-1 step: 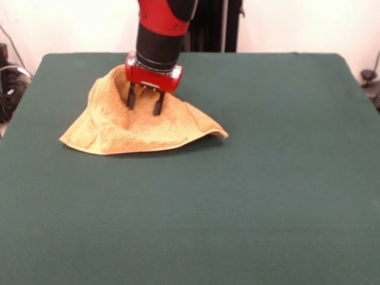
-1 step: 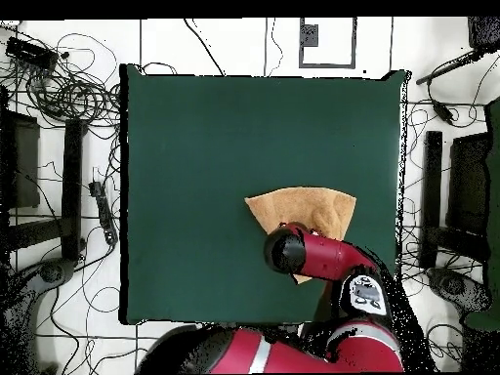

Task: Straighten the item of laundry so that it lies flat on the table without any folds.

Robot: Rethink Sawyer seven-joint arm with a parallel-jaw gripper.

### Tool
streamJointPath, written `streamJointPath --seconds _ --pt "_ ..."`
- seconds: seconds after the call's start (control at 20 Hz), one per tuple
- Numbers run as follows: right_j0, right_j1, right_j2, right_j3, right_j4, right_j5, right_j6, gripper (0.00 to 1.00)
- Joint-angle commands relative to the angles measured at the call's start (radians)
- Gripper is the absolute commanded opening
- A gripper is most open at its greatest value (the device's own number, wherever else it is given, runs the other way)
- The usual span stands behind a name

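Observation:
The item of laundry [image 1: 119,127], an orange-tan towel, lies rumpled left of centre toward the back of the green table [image 1: 267,178]. It is humped up in a fold behind the gripper and spreads into a rough fan with a pointed corner at the right. My gripper [image 1: 144,108] points straight down over the towel's raised middle. It is open, with both black fingertips [image 1: 130,102] down in the cloth and a strip of towel showing between them. In the overhead view the towel [image 2: 303,207] is a wedge shape and the red wrist [image 2: 288,250] covers its lower part and the gripper.
Green table [image 2: 195,176] extends widely around the towel in the overhead view. Tangled cables [image 2: 68,88] and black stands [image 2: 435,190] lie on the floor beyond the table's sides.

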Motion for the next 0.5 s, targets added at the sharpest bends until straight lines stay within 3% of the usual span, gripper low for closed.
streamJointPath --seconds 0.05,0.5 --pt "0.099 0.129 0.149 -0.041 0.150 0.033 0.264 1.00" --pt "0.164 0.136 0.113 -0.056 0.257 0.037 0.274 1.00"
